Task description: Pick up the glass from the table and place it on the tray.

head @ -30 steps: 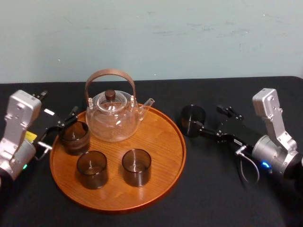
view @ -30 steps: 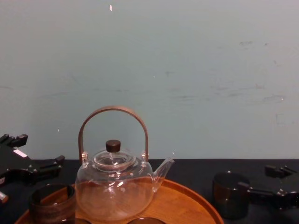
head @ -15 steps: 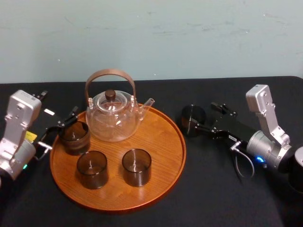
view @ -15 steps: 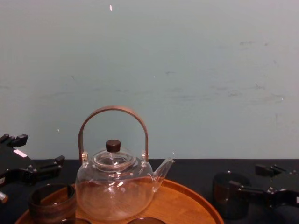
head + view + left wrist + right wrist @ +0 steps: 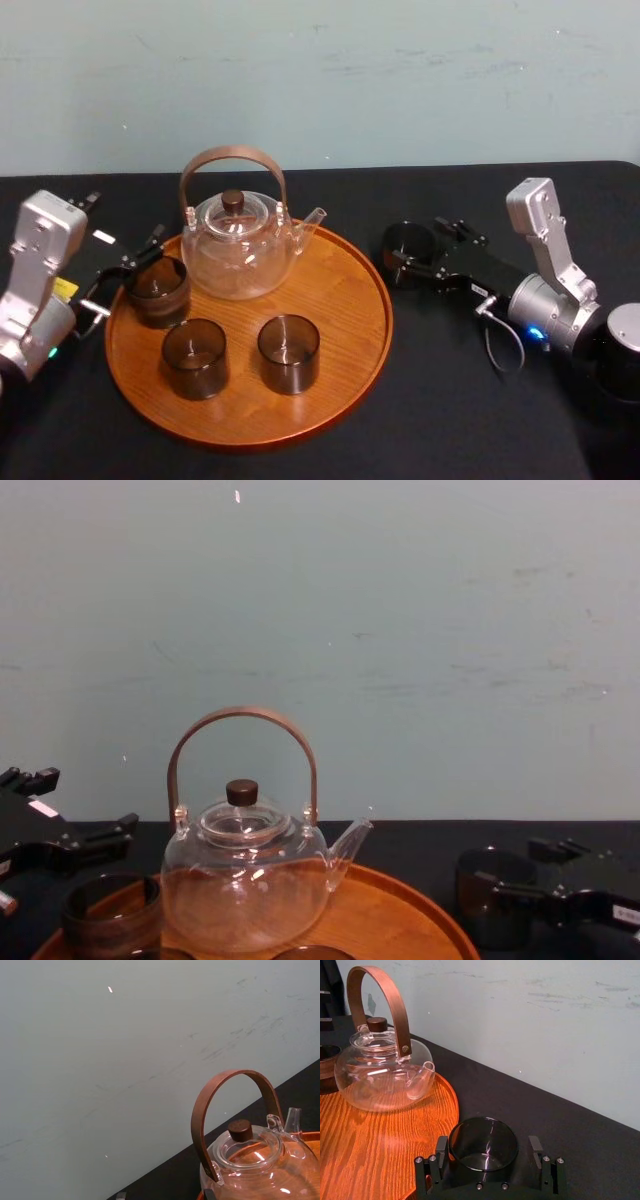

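Head view: the small dark smoky cylindrical glass (image 5: pixel 404 250) stands on the black table (image 5: pixel 450 400), just right of the large round orange-brown wooden tray (image 5: pixel 345 300). The right gripper (image 5: pixel 488 1143) straddles the glass with its jaws spread. The left gripper (image 5: pixel 128 272) sits by the tray's left rim; it is open and holds nothing.

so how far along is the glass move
Done: three dark glasses stand on the tray beside the teapot. In hand: the right end effector, open, straddles the last glass, which sits on the black table right of the tray, not yet lifted. Left: close, lift, set it on the tray. The left end effector sits idle by the tray's left edge.
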Robot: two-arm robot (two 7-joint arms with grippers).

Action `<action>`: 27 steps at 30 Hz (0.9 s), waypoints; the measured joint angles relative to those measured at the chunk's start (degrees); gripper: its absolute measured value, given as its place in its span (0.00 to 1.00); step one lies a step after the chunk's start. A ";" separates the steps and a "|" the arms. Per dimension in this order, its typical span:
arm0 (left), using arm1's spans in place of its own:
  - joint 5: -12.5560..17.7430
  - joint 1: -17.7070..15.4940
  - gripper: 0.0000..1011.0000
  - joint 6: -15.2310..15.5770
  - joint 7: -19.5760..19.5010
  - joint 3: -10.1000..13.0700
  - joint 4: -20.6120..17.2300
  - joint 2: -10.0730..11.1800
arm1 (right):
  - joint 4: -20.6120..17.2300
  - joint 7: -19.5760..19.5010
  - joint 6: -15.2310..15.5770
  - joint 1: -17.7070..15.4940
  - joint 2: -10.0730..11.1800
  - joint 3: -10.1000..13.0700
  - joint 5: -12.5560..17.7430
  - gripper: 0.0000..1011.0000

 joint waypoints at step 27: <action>0.00 0.00 0.99 0.00 0.00 0.00 0.00 0.00 | 6.58 2.59 -1.82 3.40 -2.19 -0.93 0.91 0.99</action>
